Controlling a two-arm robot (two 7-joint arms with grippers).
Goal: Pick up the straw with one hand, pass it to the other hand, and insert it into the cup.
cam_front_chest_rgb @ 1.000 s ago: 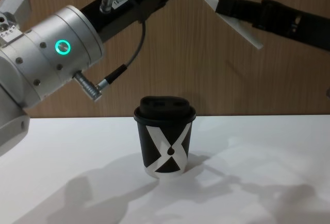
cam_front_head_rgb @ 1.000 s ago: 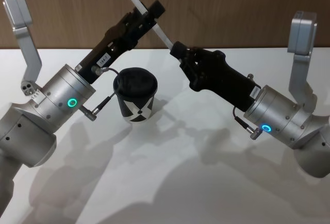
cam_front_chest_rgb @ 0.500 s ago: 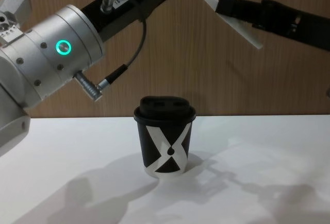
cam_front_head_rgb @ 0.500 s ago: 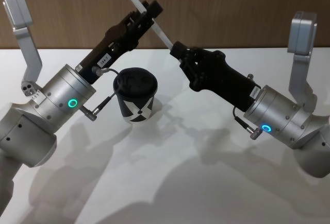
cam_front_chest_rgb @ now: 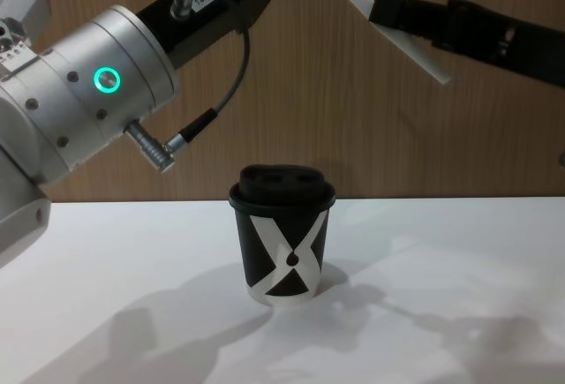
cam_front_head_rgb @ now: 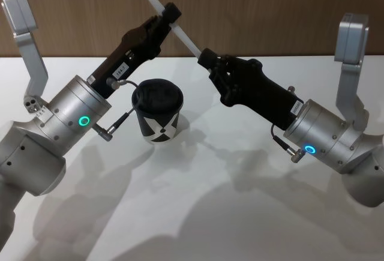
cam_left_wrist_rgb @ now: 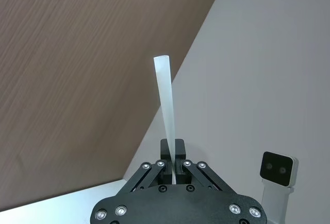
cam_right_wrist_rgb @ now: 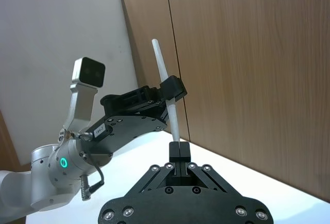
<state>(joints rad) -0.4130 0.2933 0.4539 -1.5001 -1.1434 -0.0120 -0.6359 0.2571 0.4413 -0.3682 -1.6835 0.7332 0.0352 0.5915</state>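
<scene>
A long white straw (cam_front_head_rgb: 185,37) slants in the air above the table, high end to the upper left. My left gripper (cam_front_head_rgb: 170,15) is shut on its middle. My right gripper (cam_front_head_rgb: 204,57) is shut on its lower part. In the left wrist view the straw (cam_left_wrist_rgb: 166,105) rises from between the shut fingers of the left gripper (cam_left_wrist_rgb: 172,156). The right wrist view has the straw (cam_right_wrist_rgb: 164,80) standing up from the right gripper (cam_right_wrist_rgb: 179,151) and crossing the left gripper (cam_right_wrist_rgb: 172,90). The black cup (cam_front_head_rgb: 157,117) with its white X and black lid stands on the table below the left arm, also in the chest view as the cup (cam_front_chest_rgb: 284,247).
The white table (cam_front_head_rgb: 180,213) stretches in front of the cup. A wooden wall (cam_front_head_rgb: 270,9) runs behind. Both arms have silver wrists with rings, green on the left wrist (cam_front_head_rgb: 75,114) and blue on the right wrist (cam_front_head_rgb: 321,135).
The left gripper's fingers have closed on the straw and shifted slightly left. The right gripper keeps its hold, and the cup has not moved.
</scene>
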